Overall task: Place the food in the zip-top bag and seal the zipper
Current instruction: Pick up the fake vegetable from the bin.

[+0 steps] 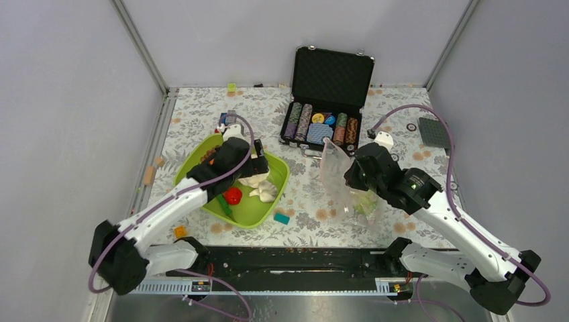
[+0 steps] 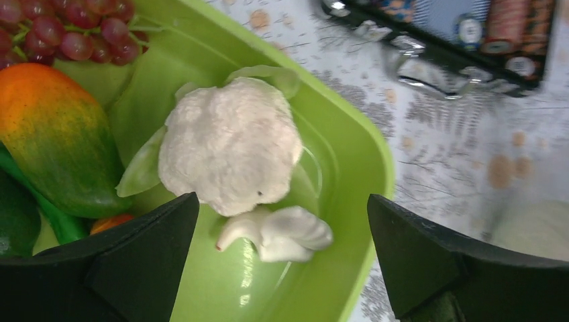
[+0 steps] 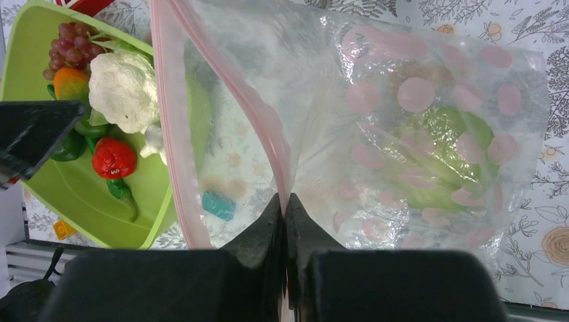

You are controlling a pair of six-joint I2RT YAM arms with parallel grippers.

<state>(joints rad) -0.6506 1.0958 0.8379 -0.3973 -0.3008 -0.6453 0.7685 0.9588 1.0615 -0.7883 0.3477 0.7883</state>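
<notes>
Right jaws are pressed together, pinching the zipper (image 3: 258, 121) of the zip-top bag (image 3: 376, 74), which stands upright on the surface (image 1: 308, 194) to the right of the tray. Its mouth gapes, and I see 1 pale green cabbage (image 3: 436, 161) inside. Left jaws are spread wide over the lime-green tray (image 3: 87, 201), with the white cauliflower (image 2: 228, 144) lying between them. That tray also holds purple-red grapes (image 2: 67, 30), an orange fruit (image 2: 47, 127), a red tomato (image 3: 113, 157), a green pod (image 3: 124, 194) and a small white piece (image 2: 282, 235) beside the cauliflower. At the far side, a black case (image 1: 332, 74) stands open with striped poker chips (image 1: 302, 121) in rows.
</notes>
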